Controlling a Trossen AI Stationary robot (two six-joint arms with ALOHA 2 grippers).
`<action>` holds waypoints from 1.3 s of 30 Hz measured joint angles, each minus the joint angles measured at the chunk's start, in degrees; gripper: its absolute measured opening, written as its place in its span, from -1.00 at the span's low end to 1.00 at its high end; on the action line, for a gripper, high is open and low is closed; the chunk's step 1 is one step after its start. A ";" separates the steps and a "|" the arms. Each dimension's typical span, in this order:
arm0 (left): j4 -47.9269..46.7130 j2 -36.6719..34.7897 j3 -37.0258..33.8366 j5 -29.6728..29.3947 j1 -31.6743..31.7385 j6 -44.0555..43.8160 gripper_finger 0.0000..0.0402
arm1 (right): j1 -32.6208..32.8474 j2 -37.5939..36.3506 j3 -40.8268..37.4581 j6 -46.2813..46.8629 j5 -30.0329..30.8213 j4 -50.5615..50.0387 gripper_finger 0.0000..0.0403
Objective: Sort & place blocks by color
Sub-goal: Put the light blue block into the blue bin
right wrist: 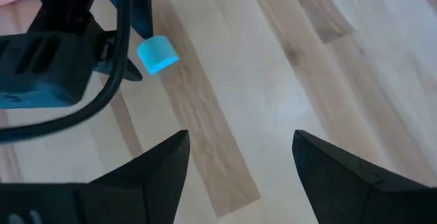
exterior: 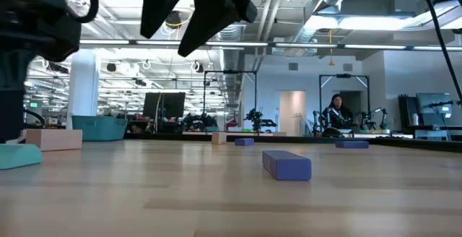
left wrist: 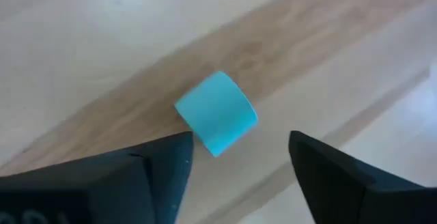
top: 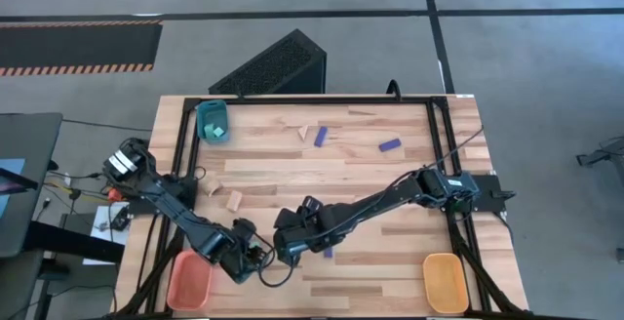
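Desk (top: 390, 261): light wood planks in a black frame, seen whole from above.

Left tool (left wrist: 239, 166): low at the near-left part of the desk, just beside the pink tray (top: 189, 281). Fingers spread apart, holding nothing. A small cyan block (left wrist: 216, 113) lies on the wood just ahead of the gap, touching neither finger. From above this block is hidden among the two tools.

Right tool (right wrist: 240, 166): reached across to mid-desk, close to the left tool. Fingers spread apart, empty, above bare wood. Its camera sees the same cyan block (right wrist: 158, 54) farther off, beside the left arm's dark body.

Blue blocks: one (top: 328, 252) just beside the right arm, partly covered by it; one (top: 320, 137) and another (top: 390, 145) toward the far side, well apart.

Pale wood blocks: one (top: 234, 200) and a smaller one (top: 214, 188) near the left arm; one (top: 303, 133) beside the far blue block. Shapes too small to tell.

Teal tray (top: 213, 122): far-left corner, cyan contents, count unclear.

Orange tray (top: 444, 282): near-right corner.

Low view: tools cut off at the top edge; one blue block (exterior: 286, 165) in front.
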 joint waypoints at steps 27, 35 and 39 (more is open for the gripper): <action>-15.29 5.18 5.04 5.04 4.69 1.33 -0.55 | -8.37 -10.43 0.97 -18.41 9.93 -15.54 0.40; -19.79 1.44 7.81 4.14 14.49 11.58 -0.54 | -18.42 -21.22 0.64 -33.22 7.70 -15.28 0.40; -23.86 -3.52 8.99 0.56 23.15 19.12 -0.53 | -24.66 -27.16 -4.11 -38.47 1.19 -11.51 0.40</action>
